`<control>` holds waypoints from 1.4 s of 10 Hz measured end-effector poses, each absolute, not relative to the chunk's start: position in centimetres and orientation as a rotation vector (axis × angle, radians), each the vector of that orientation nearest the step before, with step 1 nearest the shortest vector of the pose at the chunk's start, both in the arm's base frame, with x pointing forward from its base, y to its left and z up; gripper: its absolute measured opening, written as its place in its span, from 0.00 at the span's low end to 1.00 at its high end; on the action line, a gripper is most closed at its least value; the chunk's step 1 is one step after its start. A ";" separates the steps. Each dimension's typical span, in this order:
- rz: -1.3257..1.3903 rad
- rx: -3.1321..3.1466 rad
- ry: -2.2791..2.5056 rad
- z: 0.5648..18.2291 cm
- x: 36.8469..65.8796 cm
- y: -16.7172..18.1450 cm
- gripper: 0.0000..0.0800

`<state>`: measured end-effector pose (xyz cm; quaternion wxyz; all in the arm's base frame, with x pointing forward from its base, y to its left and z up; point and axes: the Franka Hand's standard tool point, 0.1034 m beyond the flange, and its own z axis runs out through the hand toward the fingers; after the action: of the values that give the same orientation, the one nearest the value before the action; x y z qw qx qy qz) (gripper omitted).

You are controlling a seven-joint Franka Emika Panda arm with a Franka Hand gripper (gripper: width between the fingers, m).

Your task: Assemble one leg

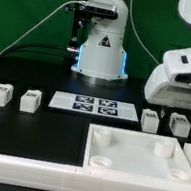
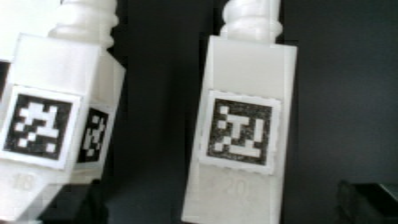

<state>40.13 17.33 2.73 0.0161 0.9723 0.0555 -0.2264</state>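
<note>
Four legs, stubby white blocks with black-and-white tags, lie in a row on the black table. Two are at the exterior view's left point(image 1: 0, 94) point(image 1: 29, 99) and two at its right point(image 1: 151, 121) point(image 1: 179, 126). My gripper point(image 1: 174, 97) hangs above the right pair. In the wrist view one leg point(image 2: 240, 120) lies between my open gripper's point(image 2: 217, 205) dark fingertips point(image 2: 365, 195), with a gap on each side. A second leg point(image 2: 63, 110) lies beside it, outside the fingers. Nothing is held.
The marker board point(image 1: 94, 105) lies in the middle of the row. The large white tray-like piece with round sockets point(image 1: 189, 159) sits in front at the exterior view's right. A white rail point(image 1: 21, 162) runs along the front left. The arm's base point(image 1: 99, 54) stands behind.
</note>
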 end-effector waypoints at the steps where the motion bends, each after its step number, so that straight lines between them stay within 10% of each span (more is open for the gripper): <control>1: -0.739 3.010 0.173 2.7 39.8 17.2 0.81; 3: -1.052 2.877 0.163 2.6 39.5 16.9 0.81; 14: -0.979 2.894 0.086 1.4 39.6 17.3 0.81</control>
<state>39.65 17.32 1.37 0.0424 0.9460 0.0282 -0.3200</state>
